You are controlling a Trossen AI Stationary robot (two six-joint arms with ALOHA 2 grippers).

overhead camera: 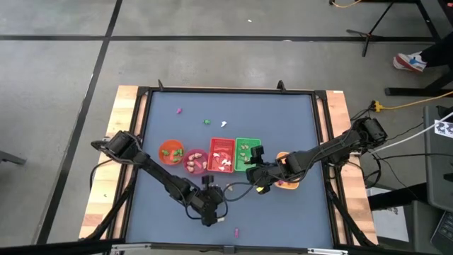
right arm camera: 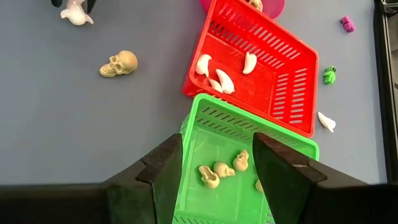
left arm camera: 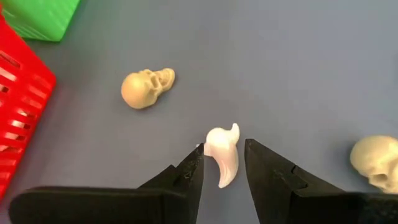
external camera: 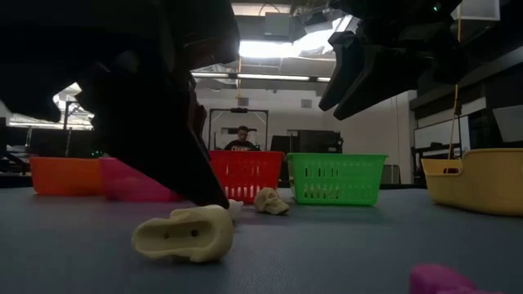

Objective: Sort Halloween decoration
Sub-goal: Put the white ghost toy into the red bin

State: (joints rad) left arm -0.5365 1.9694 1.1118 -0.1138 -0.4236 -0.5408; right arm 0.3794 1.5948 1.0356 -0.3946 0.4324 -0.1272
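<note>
The left hand (left arm camera: 222, 171) is down at the blue-grey counter (overhead camera: 283, 120) near its front edge, its two dark fingers standing on either side of a small white curved plastic ghost (left arm camera: 222, 154); the gap between them is narrow and the ghost lies in it, though whether the fingers actually press it cannot be told. Near that hand lie two cream-yellow plastic skulls: one (left arm camera: 146, 87) out towards the red slatted plastic basket (left arm camera: 18, 118), the other (left arm camera: 376, 160) just off to the opposite side. The right hand (right arm camera: 214, 165) hangs open above the green slatted plastic basket (right arm camera: 205, 134), empty, with several cream skulls (right arm camera: 224, 169) lying in the basket below it. The red basket, touching the green one, holds white ghosts (right arm camera: 221, 78). In the overhead view an orange round bowl (overhead camera: 170, 151) and a pink round bowl (overhead camera: 195, 162) sit in line with the two baskets, and a yellow tray (external camera: 478, 180) stands under the right arm. Loose trinkets remain on the counter: a magenta piece (overhead camera: 179, 110), a green piece (overhead camera: 207, 122) and a white piece (overhead camera: 224, 125) towards the far side, and another magenta piece (overhead camera: 236, 231) at the front edge.
</note>
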